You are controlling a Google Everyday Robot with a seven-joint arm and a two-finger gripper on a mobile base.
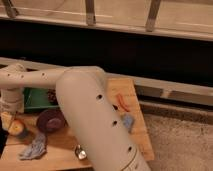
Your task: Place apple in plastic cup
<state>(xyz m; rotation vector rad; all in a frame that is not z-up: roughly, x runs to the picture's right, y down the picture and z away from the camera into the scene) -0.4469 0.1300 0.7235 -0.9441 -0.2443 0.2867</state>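
The apple (pixel 18 129), yellow-orange with a red blush, is at the far left edge of the wooden table (pixel 107 87). My gripper (pixel 10 122) hangs at the end of the white arm, directly over the apple and clear of it. A small light-blue object that looks like the plastic cup (pixel 128 122) stands at the table's right side, partly hidden behind my arm's large white link (pixel 95 125). It is far from the apple.
A purple bowl (pixel 50 120) sits just right of the apple. A green tray (pixel 35 98) lies behind it. A crumpled blue cloth (pixel 34 149) and a small shiny metal cup (pixel 80 152) are near the front edge. A red item (pixel 122 102) lies at the right.
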